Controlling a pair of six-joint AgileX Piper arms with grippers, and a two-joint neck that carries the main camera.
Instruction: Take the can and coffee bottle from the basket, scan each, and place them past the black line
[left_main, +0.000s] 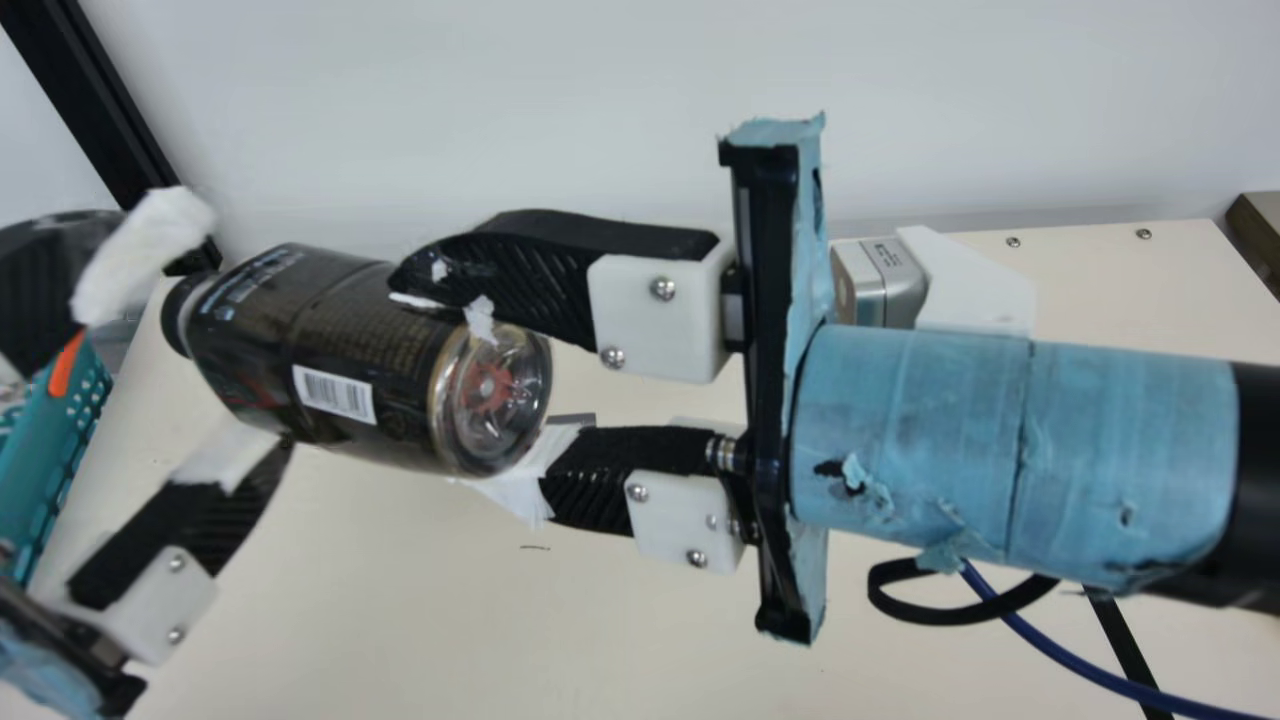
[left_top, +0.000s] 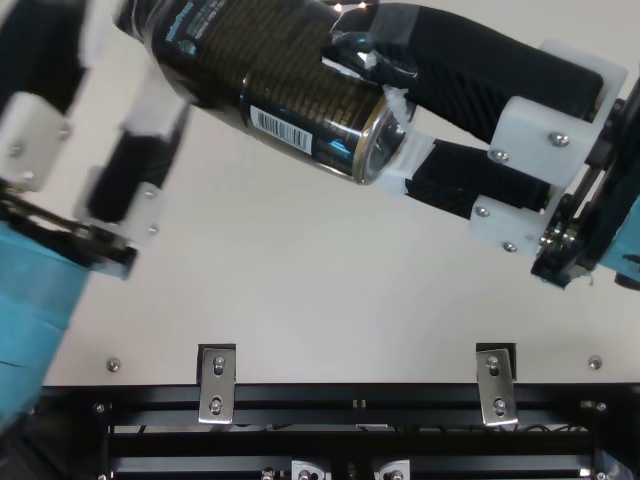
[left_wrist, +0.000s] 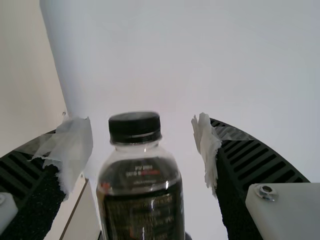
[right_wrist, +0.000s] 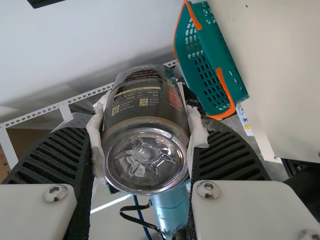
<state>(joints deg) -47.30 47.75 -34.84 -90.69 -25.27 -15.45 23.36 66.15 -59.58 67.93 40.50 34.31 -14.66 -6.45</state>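
Nearest the camera, holds the coffee bottle (left_main: 350, 350) up over the tabletop (left_main: 400, 600), clamped towards its base in the right claw (left_main: 460, 385), with a padded finger pressed on each side. Runs lengthwise from the black cap (left_main: 178, 318) at far left down to the clear base (left_main: 495, 395) at near right. Points cap-first into the mouth of the left claw (left_main: 188, 355), spread wide, with a gap on either side of the cap in the left wrist view (so bearing none of the weight, by the look of it). Lies closest to the left claw at the cap, closest to the right at the base.

Looks like a handover, probably left to right. Calls next for drawing the left claw straight back along that long axis, without clipping the cap, then bringing the barcode (left_main: 335, 395) round to the silver box (left_main: 880, 275), presumably the scanner, at far right.

Below, shows cream tabletop, with a teal basket (left_main: 45, 475) at left, a dark line (left_main: 1130, 650) at near right, and a pale wall (left_main: 500, 100) beyond.
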